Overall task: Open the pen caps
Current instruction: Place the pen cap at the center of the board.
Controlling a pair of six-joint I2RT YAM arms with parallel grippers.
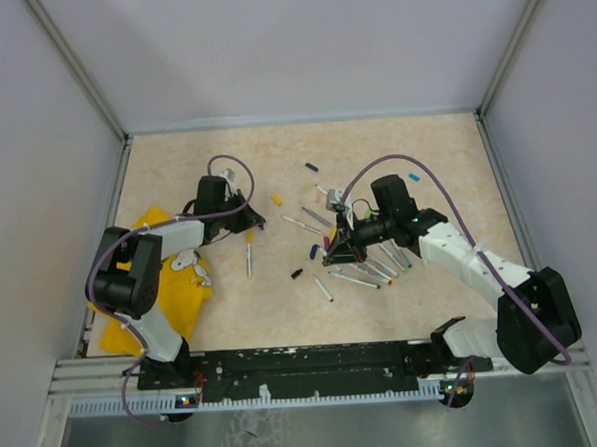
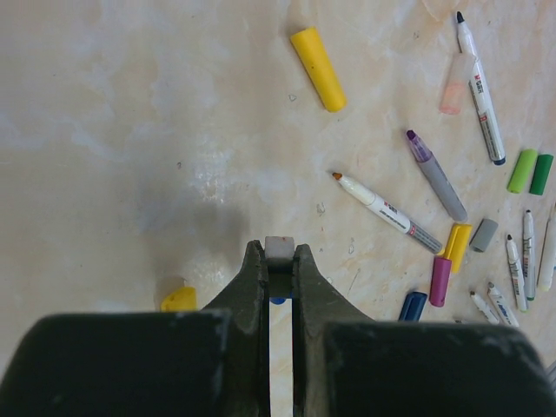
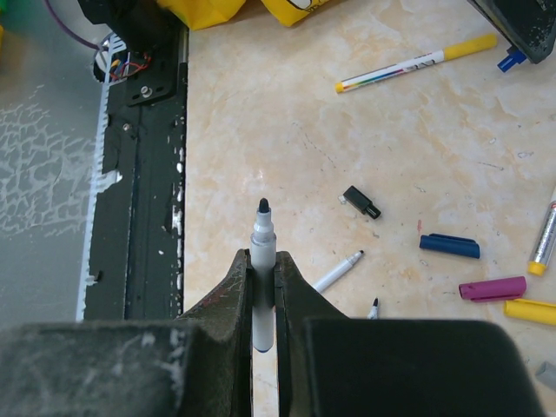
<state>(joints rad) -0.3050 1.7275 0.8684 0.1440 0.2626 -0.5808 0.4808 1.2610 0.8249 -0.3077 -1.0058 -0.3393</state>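
My right gripper [image 3: 263, 261] [image 1: 338, 249] is shut on a white pen [image 3: 263, 228] whose bare black tip sticks out past the fingertips. My left gripper [image 2: 280, 252] [image 1: 253, 221] is shut on a blue pen cap. Loose pen caps lie around: yellow [image 2: 318, 57], two green [image 2: 522, 170], grey [image 2: 484, 234], magenta [image 2: 440, 281], blue [image 3: 449, 246] and black [image 3: 360, 201]. Uncapped pens [image 2: 387, 213] [image 2: 436, 175] lie among them. A pen with a yellow cap [image 3: 417, 62] lies near the left gripper.
A yellow cloth [image 1: 157, 291] lies under the left arm at the table's left. The black base rail [image 1: 306, 361] runs along the near edge. More pens [image 1: 371, 272] lie under the right arm. Grey walls enclose the table on three sides.
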